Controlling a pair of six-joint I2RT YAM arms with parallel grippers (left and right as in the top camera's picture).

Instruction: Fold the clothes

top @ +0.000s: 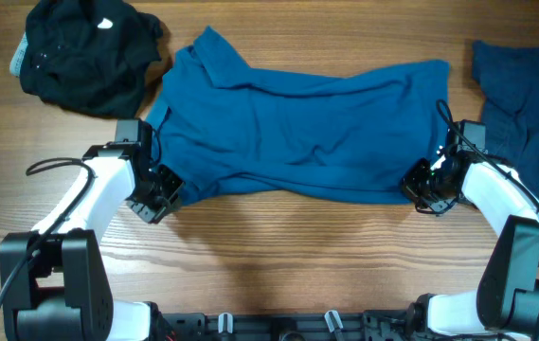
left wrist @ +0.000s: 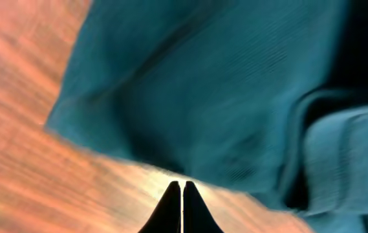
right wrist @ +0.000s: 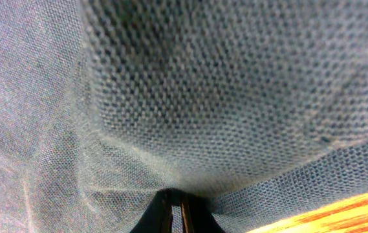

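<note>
The clothes lie on the wooden table (top: 278, 256). A medium-blue polo shirt (top: 297, 133) is spread across the middle, collar toward the upper left. My left gripper (top: 162, 189) sits at the shirt's lower left edge. In the blurred left wrist view its gripper (left wrist: 182, 186) is shut, with the tips just short of the shirt's hem (left wrist: 222, 90) and nothing seen between them. My right gripper (top: 424, 187) is at the shirt's lower right corner. In the right wrist view that gripper (right wrist: 177, 202) is shut on the shirt's weave (right wrist: 222, 84), which fills the frame.
A crumpled black garment (top: 84, 52) lies at the back left. A darker dull-blue garment (top: 525, 95) lies at the right edge, just beyond my right arm. Bare wood (left wrist: 41, 162) runs along the table's front, and a strip (right wrist: 339, 210) shows under the shirt.
</note>
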